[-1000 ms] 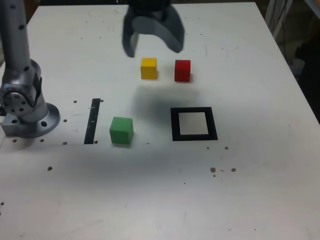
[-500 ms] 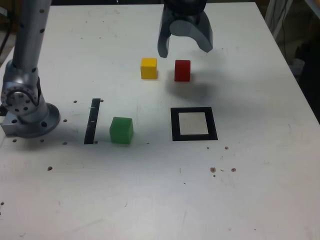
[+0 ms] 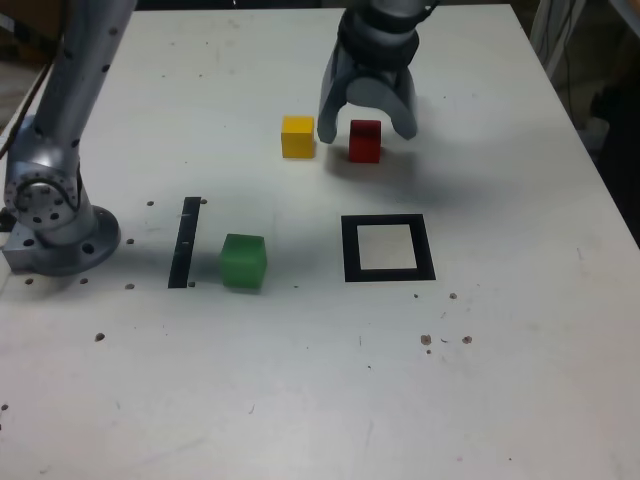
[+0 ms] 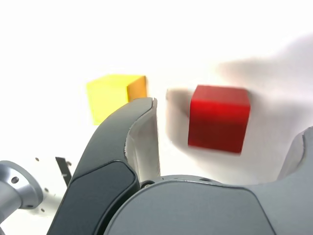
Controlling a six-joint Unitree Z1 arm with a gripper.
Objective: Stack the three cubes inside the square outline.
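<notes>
The red cube (image 3: pixel 365 141) sits on the white table, and my gripper (image 3: pixel 367 127) stands open with one finger on each side of it, not gripping it. In the wrist view the red cube (image 4: pixel 218 118) shows between my two fingers (image 4: pixel 142 142). Just to the exterior view's left of the near finger is the yellow cube (image 3: pixel 297 137), also seen in the wrist view (image 4: pixel 115 95). The green cube (image 3: pixel 243 261) rests nearer the front. The square outline (image 3: pixel 387 248) lies below the red cube in the exterior view, with nothing inside it.
A thin black strip (image 3: pixel 185 242) lies left of the green cube in the exterior view. My arm's grey base (image 3: pixel 55 215) stands at that view's left edge. Small dark specks dot the table (image 3: pixel 330 380).
My gripper moved to the exterior view's right and came down around the red cube, staying open. The cubes have not moved.
</notes>
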